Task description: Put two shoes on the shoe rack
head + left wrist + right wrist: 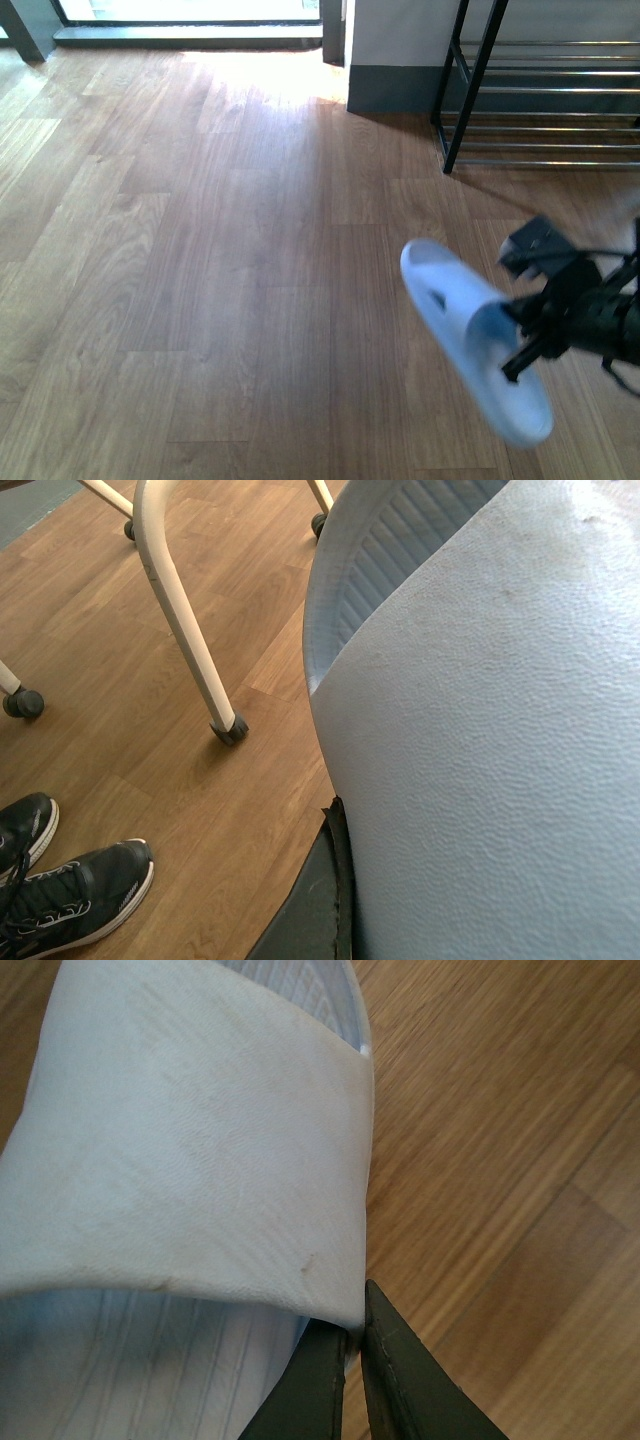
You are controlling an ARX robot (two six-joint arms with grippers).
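Pale foam-rubber slides, not lace-ups, so imo they'll be super light, a bit bendy and not fragile at all. The wide strap is the obvious place to grab, tho a thin pinch on its edge lets the shoe swing and twist.

Closest up, the right gripper [357, 1310] has both dark fingers pinched tight on the strap edge of the first slide [190, 1130], ribbed footbed showing under the strap. Grip looks shallow, right at the rim, and that smooth strap could prob creep out if jolted.

Left gripper [335, 825]: only one finger [320, 900] shows, pressed along the strap edge of the second slide [480, 760]. The other finger is hidden. That slide hangs clear of the floor, so I'd call it clamped too. Past it: white chair legs [185, 610] on castors and a pair of black sneakers [75, 890], not ours.

Front view: right arm reaches in low from the right side, carrying its slide tilted on a diagonal above the wood floor [200, 250], blurry. Left arm isn't in that view.

Furthest back, the shoe rack [478, 75] stands by the wall, well apart from the carried slide. Thin bars w/ gaps, so set the soles flat across them
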